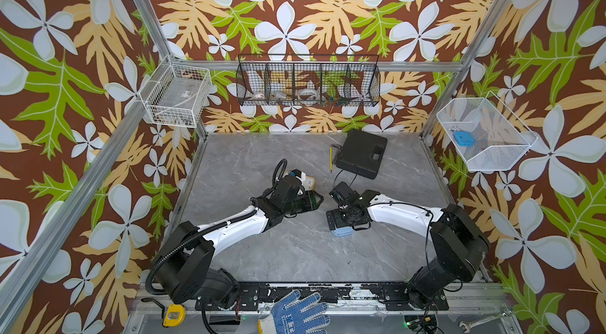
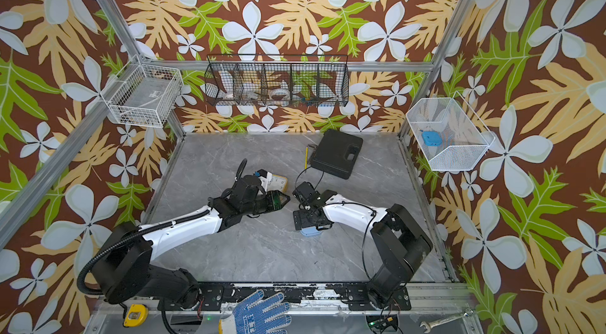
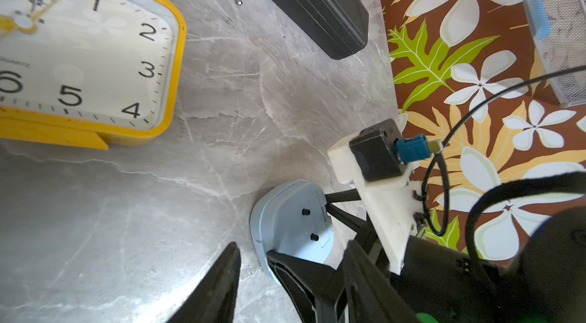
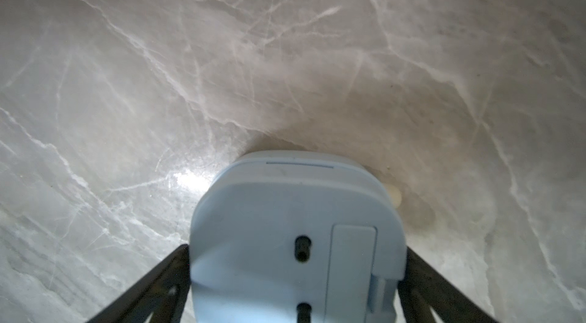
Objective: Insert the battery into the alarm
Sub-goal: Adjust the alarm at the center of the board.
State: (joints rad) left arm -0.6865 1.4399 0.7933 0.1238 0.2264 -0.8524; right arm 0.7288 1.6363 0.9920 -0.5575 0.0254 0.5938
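Note:
A light-blue alarm [image 4: 269,210] lies back-up on the grey table, its compartment cover [image 4: 352,258] on. In both top views only its edge [image 1: 341,233] [image 2: 310,233] peeks out under the right wrist. My right gripper [image 4: 297,247] points down over it, open wide, one finger close against each side. My left gripper [image 3: 291,243] points toward the alarm [image 3: 285,210] from the left, higher than it, open with nothing between its fingers; in both top views it sits left of the right wrist [image 1: 316,201] [image 2: 285,199]. The battery is hidden.
A yellow-framed clock [image 1: 310,181] lies just behind the left wrist. A black case [image 1: 360,153] and a yellow pencil-like tool [image 1: 331,158] sit at the back. Wire baskets [image 1: 308,80] hang on the walls. A blue glove [image 1: 295,312], tape measure [image 1: 173,315] and wrench [image 1: 482,319] lie on the front rail.

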